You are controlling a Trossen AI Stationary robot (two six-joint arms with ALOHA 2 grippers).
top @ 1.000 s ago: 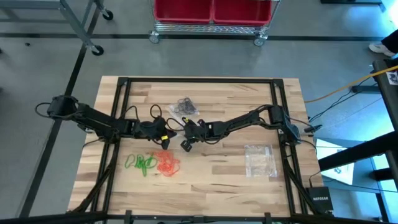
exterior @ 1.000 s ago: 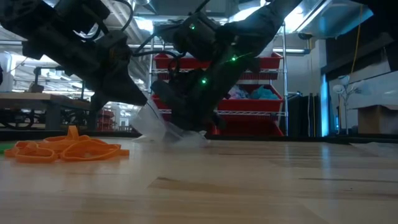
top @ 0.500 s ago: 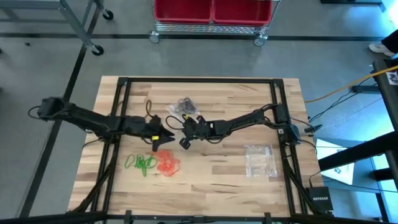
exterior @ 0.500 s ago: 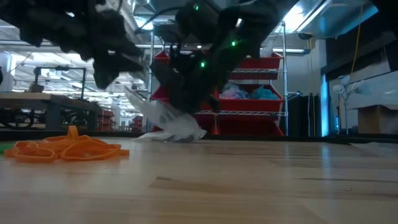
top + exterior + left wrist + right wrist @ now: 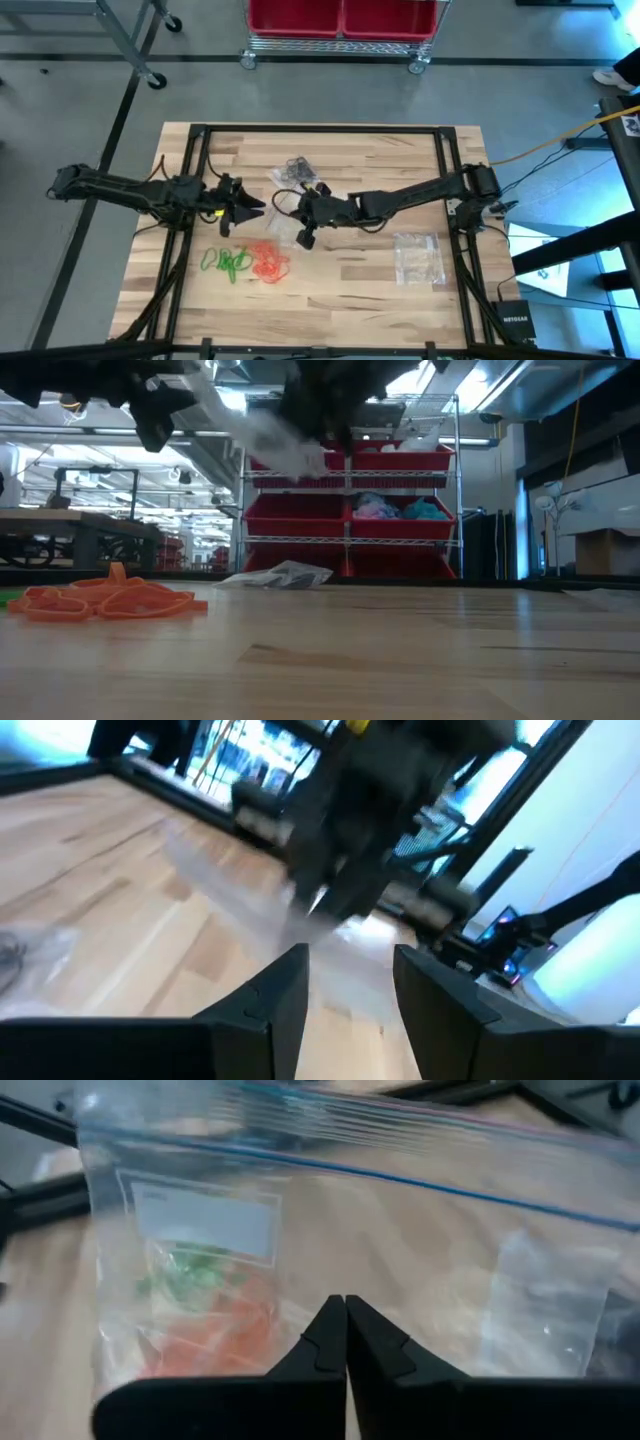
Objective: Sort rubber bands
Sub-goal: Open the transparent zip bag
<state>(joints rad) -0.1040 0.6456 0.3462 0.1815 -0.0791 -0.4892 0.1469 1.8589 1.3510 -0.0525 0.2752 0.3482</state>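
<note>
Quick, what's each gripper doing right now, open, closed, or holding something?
Left gripper: open, holding nothing.
Right gripper: closed on a clear plastic bag, lifted off the table.

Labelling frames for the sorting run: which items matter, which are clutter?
Job: green rubber bands; orange rubber bands; clear zip bag in right end effector; bag with dark contents.
Lying about: red bins; yellow cable.

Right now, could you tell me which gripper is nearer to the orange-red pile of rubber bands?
The right. The right gripper hangs just beyond the orange-red pile, shut on a clear bag; the left gripper is open, farther back.
</note>
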